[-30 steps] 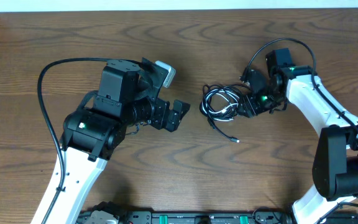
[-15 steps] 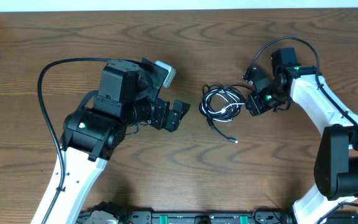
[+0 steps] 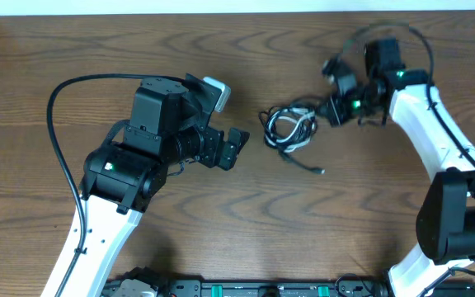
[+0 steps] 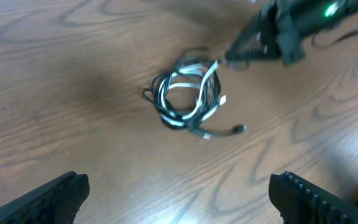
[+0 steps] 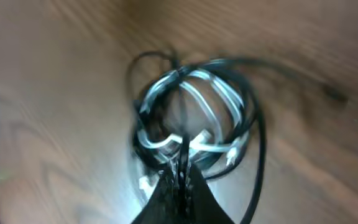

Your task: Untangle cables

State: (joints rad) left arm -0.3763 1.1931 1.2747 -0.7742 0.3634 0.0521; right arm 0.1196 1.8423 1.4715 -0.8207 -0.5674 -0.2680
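Observation:
The cables [image 3: 287, 130] lie as one tangled coil of white and black cords on the wooden table, right of centre. A loose black end with a small plug [image 3: 319, 171] trails toward the front. My right gripper [image 3: 326, 110] is at the coil's right edge, shut on a black strand. The right wrist view shows the fingers pinched together [image 5: 182, 171] with the coil [image 5: 194, 121] just beyond them, blurred. My left gripper [image 3: 236, 148] stands open to the left of the coil, apart from it. In the left wrist view the coil [image 4: 188, 96] lies ahead of the wide-spread fingers [image 4: 55, 196].
The brown wooden table [image 3: 237, 223] fills the view. A thick black wire [image 3: 56, 124] arcs from the left arm over the table's left part. A dark rail [image 3: 254, 289] runs along the front edge.
My right gripper has shut on the coil's edge and moved toward the far side. The coil shifted slightly left and back, its loose plug end dragged along. The left arm barely moved.

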